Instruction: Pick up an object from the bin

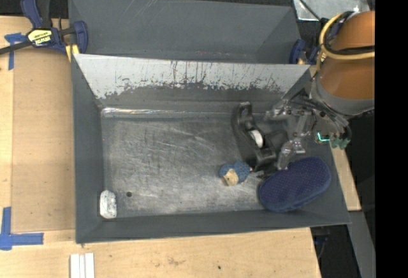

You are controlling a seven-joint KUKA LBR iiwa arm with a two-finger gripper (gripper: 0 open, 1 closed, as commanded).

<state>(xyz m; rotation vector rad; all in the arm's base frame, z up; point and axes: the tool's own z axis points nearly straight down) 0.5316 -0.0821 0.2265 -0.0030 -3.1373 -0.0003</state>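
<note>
End effector (pixel 255 139): down low, right side of bin (pixel 86 162); open or closed, can't tell.
Nearest thing: small blue-and-tan lump (pixel 233 174), just beside it, probably the pick.
Neighbour: dark blue oval pad (pixel 294 184), propped against the sloping right wall.

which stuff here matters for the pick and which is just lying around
In play: gripper; small blue-and-tan lump beside it; dark blue oval fabric pad, bottom right; grey metal bin.
Lying about: small whitish crumpled lump, far bottom-left corner.

Orange-covered arm (pixel 347 63) entering from the right, wrist (pixel 299 120) angled down-left, black tool (pixel 255 143) lowered at right-centre
</note>
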